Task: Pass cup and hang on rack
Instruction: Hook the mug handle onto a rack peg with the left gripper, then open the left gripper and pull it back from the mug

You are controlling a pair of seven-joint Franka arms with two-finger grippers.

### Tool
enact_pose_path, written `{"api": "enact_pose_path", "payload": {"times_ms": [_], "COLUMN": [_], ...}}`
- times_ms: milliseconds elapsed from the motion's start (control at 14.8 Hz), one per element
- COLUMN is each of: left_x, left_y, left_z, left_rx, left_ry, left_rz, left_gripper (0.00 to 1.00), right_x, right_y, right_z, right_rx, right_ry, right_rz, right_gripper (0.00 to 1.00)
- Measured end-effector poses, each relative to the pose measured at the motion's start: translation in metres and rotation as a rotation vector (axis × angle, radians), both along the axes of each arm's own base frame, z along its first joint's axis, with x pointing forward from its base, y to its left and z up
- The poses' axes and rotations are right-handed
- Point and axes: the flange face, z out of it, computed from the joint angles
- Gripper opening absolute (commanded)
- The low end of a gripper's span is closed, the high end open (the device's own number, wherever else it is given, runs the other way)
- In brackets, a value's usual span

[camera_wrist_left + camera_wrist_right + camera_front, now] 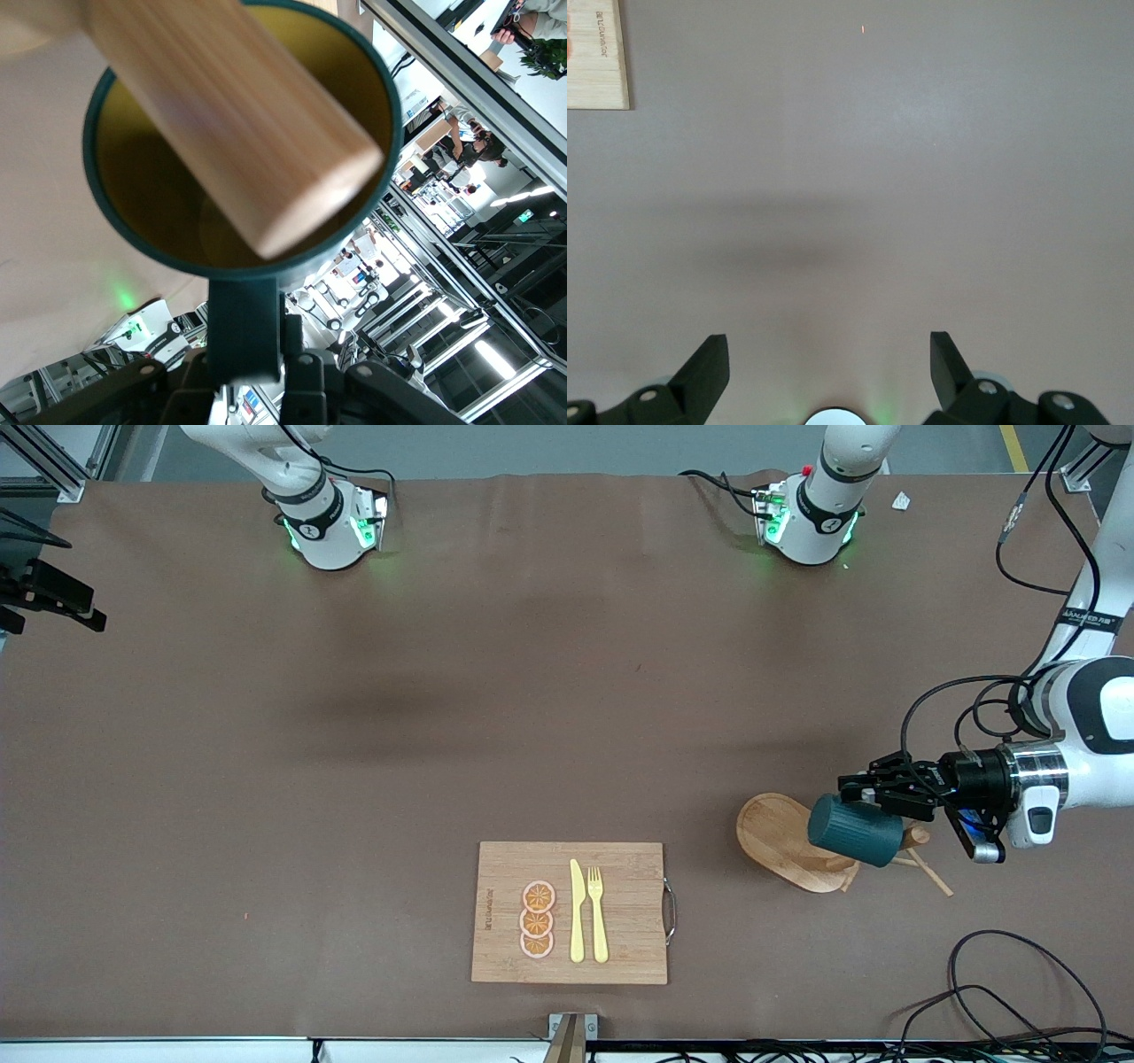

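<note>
Light wooden mug rack [784, 841]: post and pegs mostly hidden by the ribbed dark teal cup [854, 831].
Right arm: cut off above its base.

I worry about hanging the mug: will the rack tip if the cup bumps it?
Probably steady: the rack has a broad oval base. Its thin pegs look likelier to flex. The left gripper grips the cup by its handle, mouth around the post.

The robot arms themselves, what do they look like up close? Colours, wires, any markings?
Both arms are glossy white with black joint bands, and their bases glow green. The left arm carries looping black cables, pale lettering on one band and a silver metal wrist ring. The left gripper is black with two short fingers. The right gripper also shows two black, wedge-shaped fingers.
</note>
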Motion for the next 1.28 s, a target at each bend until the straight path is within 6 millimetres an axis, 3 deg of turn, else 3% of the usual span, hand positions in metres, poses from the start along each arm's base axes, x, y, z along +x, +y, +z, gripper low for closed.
{"api": "enact_pose_path", "payload": {"times_ms": [203, 338, 406, 473, 744, 947, 1082, 1285], "left_x": [0.0, 0.0, 0.0, 0.0, 0.003, 0.007, 0.004, -0.015], "left_y": [0.008, 0.009, 0.009, 0.009, 0.012, 0.014, 0.009, -0.012], "left_z": [-0.008, -0.009, -0.009, -0.009, -0.004, 0.017, 0.053, 0.131], "left_rx": [-0.008, -0.009, -0.009, -0.009, -0.008, 0.011, 0.098, 0.319], "left_ry": [-0.008, -0.01, -0.014, -0.016, -0.03, -0.032, -0.052, -0.122], "left_rz": [0.004, 0.004, 0.002, 0.002, 0.008, 0.021, -0.005, -0.077], "left_gripper": [0.2, 0.5, 0.8, 1.0, 1.0, 1.0, 1.0, 1.0], "right_x": [0.0, 0.0, 0.0, 0.0, 0.0, 0.0, 0.0, 0.0], "right_y": [-0.001, -0.001, -0.001, -0.001, -0.002, -0.002, -0.002, -0.002], "right_z": [0.0, 0.0, 0.0, 0.0, 0.0, 0.0, -0.001, -0.001], "right_rx": [0.0, 0.0, 0.0, 0.0, 0.0, 0.0, 0.0, 0.0], "right_ry": [-0.001, -0.001, -0.001, -0.001, -0.001, -0.001, 0.0, 0.001], "right_rz": [0.002, 0.003, 0.003, 0.003, 0.003, 0.003, 0.003, 0.003], "right_gripper": [1.0, 1.0, 1.0, 1.0, 1.0, 1.0, 1.0, 1.0]}}
